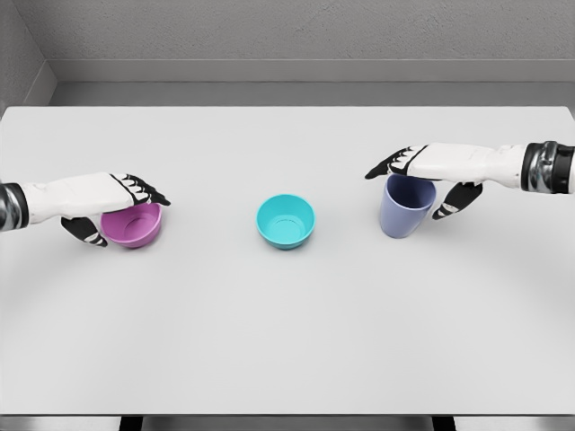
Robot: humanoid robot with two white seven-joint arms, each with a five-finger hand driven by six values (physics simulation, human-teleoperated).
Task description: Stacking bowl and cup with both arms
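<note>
— Cup? Bowls?
— Right of centre, periwinkle, mouth up, standing upright. Teal bowl dead centre, upright, mouth up. Purple bowl far left, mouth up too.
— Hands?
— Right hand draped over the cup's rim, thumb down its right side, seemingly gripping. Left hand likewise around the purple bowl, fingers across the rim.
— Surface, room?
— Plain white table; grey wall behind.

Smooth matt plastic look on purple bowl, teal bowl and blue cup; matt pale desk, even-surfaced.
</note>
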